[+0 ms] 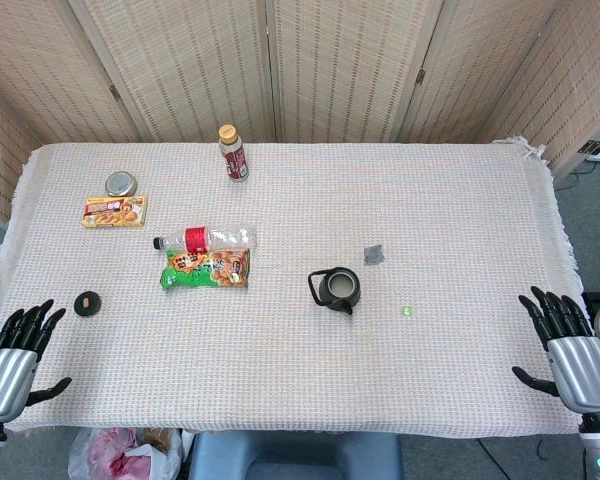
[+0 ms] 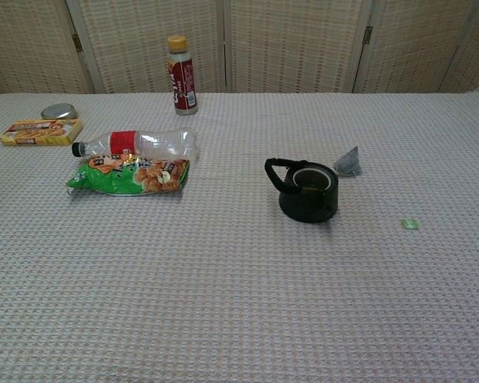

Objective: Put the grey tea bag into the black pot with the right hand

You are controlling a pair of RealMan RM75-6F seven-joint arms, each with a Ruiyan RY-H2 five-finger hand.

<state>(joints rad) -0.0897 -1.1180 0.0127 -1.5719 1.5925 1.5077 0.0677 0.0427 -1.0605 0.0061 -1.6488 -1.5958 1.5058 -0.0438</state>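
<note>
Right hand (image 1: 568, 345) sits at the near right edge of the tabletop (image 1: 460, 200), fingers spread, holding nothing. Left hand (image 1: 15, 355) mirrors it at the near left edge, also released and empty.

Head view: the small grey pyramid tea bag (image 1: 374, 254) lies on the cloth just far-right of the black round pot (image 1: 337, 288), close but apart. Pot is lidless, mouth open upward, loop handle to the left, spout toward the near right. A small black round lid (image 1: 87, 303) lies near the left hand, well apart from the pot. A tiny green scrap (image 1: 406, 311) lies near-right of the pot. Left half: green snack packet (image 1: 205, 269), clear plastic bottle with red label (image 1: 205, 240) lying on its side just beyond it, yellow flat box (image 1: 114, 211), round metal tin (image 1: 120, 183), upright brown bottle with yellow cap (image 1: 233, 153) at the far side.

Chest view: no hands visible. Tea bag (image 2: 349, 162) stands with its point up, just right of and behind the pot (image 2: 307, 190); pot mouth looks unobstructed.

Step in hand, my read: the reach hasn't started. Bring the right hand in from the right, so it doesn't cross the pot. Pinch the bag high, near its peak; it's light and will likely slide if pushed. Lift clear of the rim, centre over the mouth, then let go low.
</note>
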